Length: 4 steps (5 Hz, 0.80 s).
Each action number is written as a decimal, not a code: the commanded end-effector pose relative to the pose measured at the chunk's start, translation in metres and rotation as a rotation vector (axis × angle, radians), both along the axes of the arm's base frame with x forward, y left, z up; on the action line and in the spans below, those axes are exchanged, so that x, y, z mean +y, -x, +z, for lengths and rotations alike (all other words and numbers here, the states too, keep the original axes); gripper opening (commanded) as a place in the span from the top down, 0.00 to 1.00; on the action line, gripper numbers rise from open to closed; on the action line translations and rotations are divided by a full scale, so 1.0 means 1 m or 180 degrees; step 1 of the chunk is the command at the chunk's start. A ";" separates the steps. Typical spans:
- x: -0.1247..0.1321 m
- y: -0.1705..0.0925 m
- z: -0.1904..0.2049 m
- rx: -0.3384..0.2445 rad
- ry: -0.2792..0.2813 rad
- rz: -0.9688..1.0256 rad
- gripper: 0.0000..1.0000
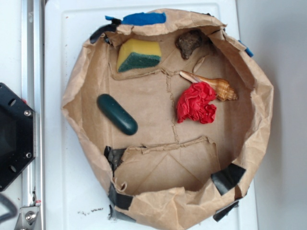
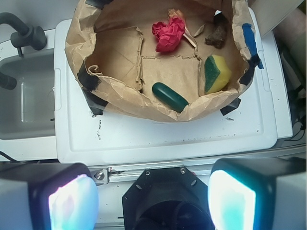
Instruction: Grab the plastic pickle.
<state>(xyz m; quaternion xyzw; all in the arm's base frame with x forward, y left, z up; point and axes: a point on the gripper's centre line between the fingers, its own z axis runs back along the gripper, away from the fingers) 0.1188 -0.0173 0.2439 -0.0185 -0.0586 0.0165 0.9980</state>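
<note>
Pickle [image 2: 170,97] is lying diagonal inside the bag [image 2: 115,103], near its wall closest to the gripper [image 2: 153,196]. Gripper is sitting well back, fingers wide apart, holding nothing; pickle straight ahead.

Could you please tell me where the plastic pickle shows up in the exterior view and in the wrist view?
Exterior: the plastic pickle lies left of centre, on the paper bag's floor near its left wall.
Wrist: the pickle lies just below centre of the bag, near its lower rim.
Shared landmark: the yellow sponge.
</note>
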 end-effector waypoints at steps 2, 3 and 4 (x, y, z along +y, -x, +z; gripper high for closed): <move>0.000 -0.046 -0.003 0.0014 -0.0027 0.0187 0.00; 0.011 -0.081 0.002 -0.0017 0.0017 0.0405 0.00; 0.018 -0.108 -0.003 -0.0115 0.0019 -0.0010 0.00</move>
